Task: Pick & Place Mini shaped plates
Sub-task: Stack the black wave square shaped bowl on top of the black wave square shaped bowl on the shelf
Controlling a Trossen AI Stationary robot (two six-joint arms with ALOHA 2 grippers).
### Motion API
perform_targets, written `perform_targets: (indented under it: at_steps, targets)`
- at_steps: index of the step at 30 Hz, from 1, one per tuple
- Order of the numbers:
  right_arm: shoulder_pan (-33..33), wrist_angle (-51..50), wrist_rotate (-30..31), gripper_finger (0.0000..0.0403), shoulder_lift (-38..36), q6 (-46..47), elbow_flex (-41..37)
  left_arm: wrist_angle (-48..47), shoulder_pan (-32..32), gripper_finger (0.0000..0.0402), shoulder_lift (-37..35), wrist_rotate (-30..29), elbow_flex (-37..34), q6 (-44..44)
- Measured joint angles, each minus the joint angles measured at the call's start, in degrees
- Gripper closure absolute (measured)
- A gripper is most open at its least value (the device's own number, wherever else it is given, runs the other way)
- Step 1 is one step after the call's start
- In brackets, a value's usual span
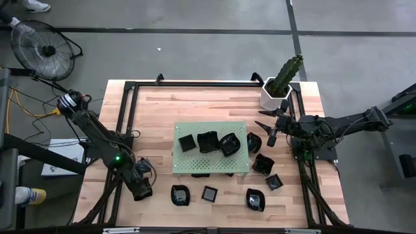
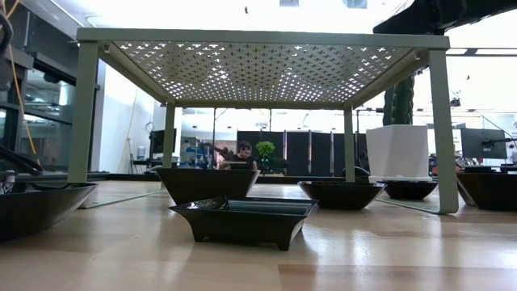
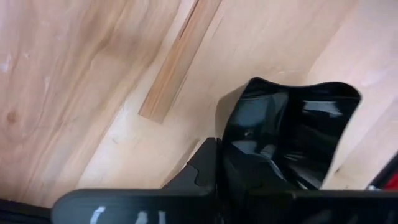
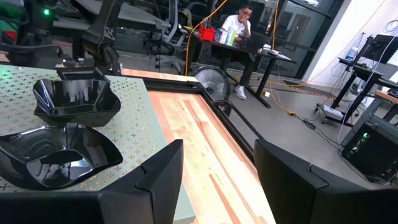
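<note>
Several glossy black mini plates are in view. Three stand on the green perforated board [image 1: 211, 162]; others, such as a square one [image 1: 210, 193] and a round one [image 1: 180, 194], rest on the wooden table near its front edge. My left gripper [image 1: 142, 187] points steeply down at the table's near left and is shut on one black plate [image 3: 292, 130], which the gripper hides in the high view. My right gripper [image 1: 270, 127] hangs open and level above the table's right side, beside the white pot, with nothing between its fingers [image 4: 161, 174]. My left gripper has the black plate by its wall [image 3: 231, 149] on the side nearest the wrist. One finger [image 3: 205, 167] lies against the outside of that wall; the other is on the inside of the plate. The fingers come from above, slanting down. I cannot tell whether the plate is off the table.
A white hexagonal pot [image 1: 274, 97] with a cactus stands at the table's far right corner. Black frame rails [image 1: 130, 104] run along the table's edges. The green board stands on legs [image 2: 85, 113], with plates on the table under and around it. Bare wood lies at the far left.
</note>
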Motion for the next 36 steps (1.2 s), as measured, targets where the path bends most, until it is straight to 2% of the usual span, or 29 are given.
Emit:
perform_targets:
  at_steps: [7,13,24,36]
  targets:
    - [0.0,0.0,0.0,0.021,0.01,-0.01,-0.01,-0.06,0.0,0.0401,-5.15,-5.16,0.0,1.01]
    - [0.0,0.0,0.0,0.021,0.02,-0.01,-0.02,0.69,0.0,0.0401,-10.59,-13.64,0.04,4.09]
    - [-0.02,0.0,0.0,0.021,0.0,0.0,0.01,-0.04,0.02,0.0401,-16.29,-36.39,4.98,7.09]
    - [-0.02,0.0,-0.01,0.021,0.02,-0.01,-0.02,-0.01,0.04,0.0401,-16.36,-51.52,13.41,23.64]
